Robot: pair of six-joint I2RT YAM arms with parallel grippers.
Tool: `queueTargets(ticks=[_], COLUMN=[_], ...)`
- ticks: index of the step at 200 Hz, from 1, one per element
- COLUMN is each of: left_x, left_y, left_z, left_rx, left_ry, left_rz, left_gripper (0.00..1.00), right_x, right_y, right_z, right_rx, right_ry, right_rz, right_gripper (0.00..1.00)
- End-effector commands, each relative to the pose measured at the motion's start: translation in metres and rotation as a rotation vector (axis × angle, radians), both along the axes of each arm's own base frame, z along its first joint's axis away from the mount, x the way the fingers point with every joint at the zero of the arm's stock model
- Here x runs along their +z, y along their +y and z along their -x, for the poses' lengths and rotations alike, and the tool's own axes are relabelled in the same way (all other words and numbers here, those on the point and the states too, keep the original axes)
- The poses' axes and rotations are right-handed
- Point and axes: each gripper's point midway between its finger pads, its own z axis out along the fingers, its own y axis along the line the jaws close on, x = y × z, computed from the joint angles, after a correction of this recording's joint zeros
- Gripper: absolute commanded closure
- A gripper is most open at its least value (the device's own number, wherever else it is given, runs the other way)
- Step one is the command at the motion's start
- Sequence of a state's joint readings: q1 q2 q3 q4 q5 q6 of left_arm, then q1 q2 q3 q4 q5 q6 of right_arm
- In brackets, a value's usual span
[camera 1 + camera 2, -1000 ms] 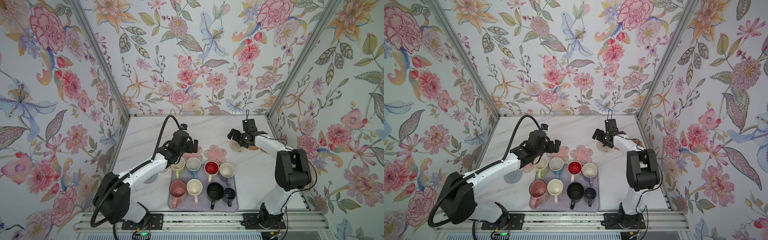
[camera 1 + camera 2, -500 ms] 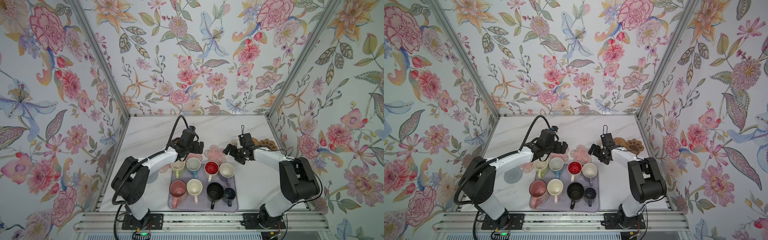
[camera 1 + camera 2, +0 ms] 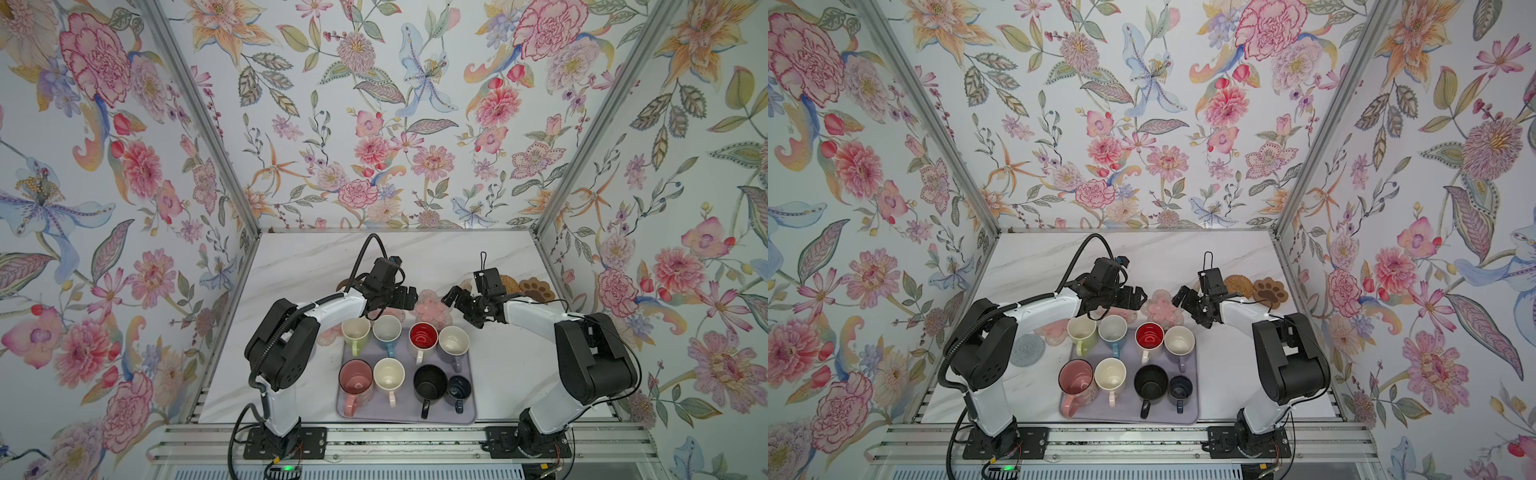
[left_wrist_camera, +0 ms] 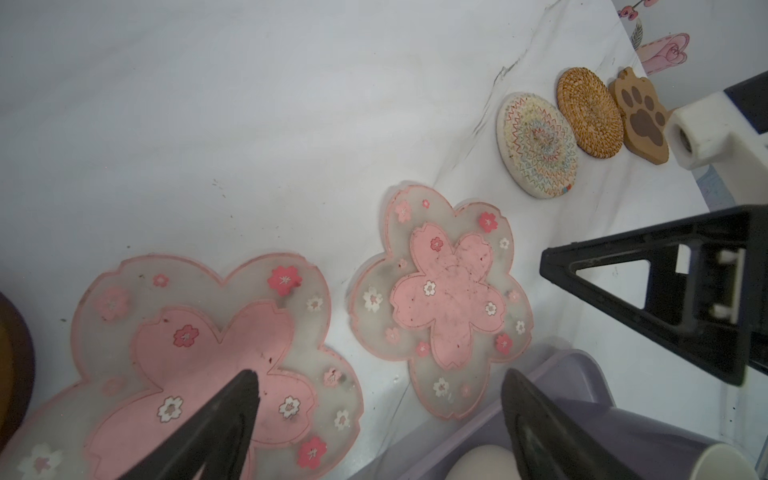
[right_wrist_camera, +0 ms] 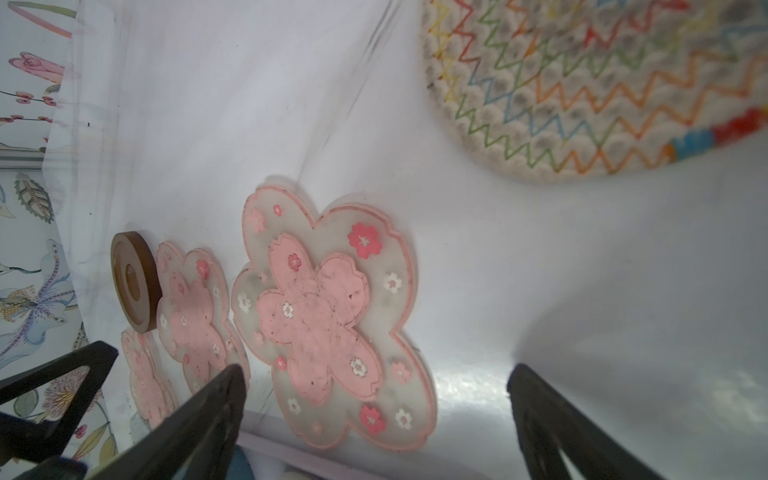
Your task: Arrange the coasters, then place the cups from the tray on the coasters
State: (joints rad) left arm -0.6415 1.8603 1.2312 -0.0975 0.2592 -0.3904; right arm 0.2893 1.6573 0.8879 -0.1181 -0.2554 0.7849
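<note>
Arms swung inward: spread, empty left claw [image 4: 380,374] and right claw [image 5: 376,370] flank pink flower coaster [image 3: 432,309]; mugs [image 3: 423,336] just nearer.

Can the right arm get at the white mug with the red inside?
Likely yes. The right gripper hangs open and empty beyond the far edge of the pale lavender tray, near the white mug with the red inside. Nothing covers that mug; the lavender mug beside it leaves little room.
</note>
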Motion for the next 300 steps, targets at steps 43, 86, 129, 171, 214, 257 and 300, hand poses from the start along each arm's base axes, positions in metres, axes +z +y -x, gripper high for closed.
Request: queueTargets(ticks=[43, 86, 129, 171, 214, 257, 300], left_x=[0.001, -0.006, -0.014, -0.019, -0.026, -0.033, -0.041], left_y=[-0.002, -0.006, -0.01, -0.015, -0.023, -0.029, -0.036], left_z=[-0.012, -0.014, -0.015, -0.016, -0.019, -0.019, -0.02], left_rx=[0.028, 0.032, 0.032, 0.031, 0.022, 0.012, 0.003], left_ry=[0.034, 0.056, 0.081, 0.099, 0.133, 0.147, 0.177], left_rz=[0.14, 0.165, 0.183, 0.191, 0.21, 0.16, 0.16], left_gripper=[0.07, 0.07, 0.07, 0.07, 0.07, 0.07, 0.07], right_x=[-0.016, -0.016, -0.011, -0.006, -0.001, -0.003, -0.01], right_y=[0.015, 0.025, 0.033, 0.035, 0.025, 0.02, 0.017], right_z=[-0.005, -0.019, -0.038, -0.048, -0.044, -0.027, -0.016], right_rx=[-0.02, -0.031, -0.017, 0.001, -0.004, 0.005, 0.001], right_ry=[0.032, 0.021, -0.005, -0.019, -0.019, -0.001, 0.016], right_rz=[-0.035, -0.069, -0.078, -0.075, -0.057, -0.039, -0.042], right_gripper=[0.01, 0.01, 0.01, 0.01, 0.01, 0.01, 0.01])
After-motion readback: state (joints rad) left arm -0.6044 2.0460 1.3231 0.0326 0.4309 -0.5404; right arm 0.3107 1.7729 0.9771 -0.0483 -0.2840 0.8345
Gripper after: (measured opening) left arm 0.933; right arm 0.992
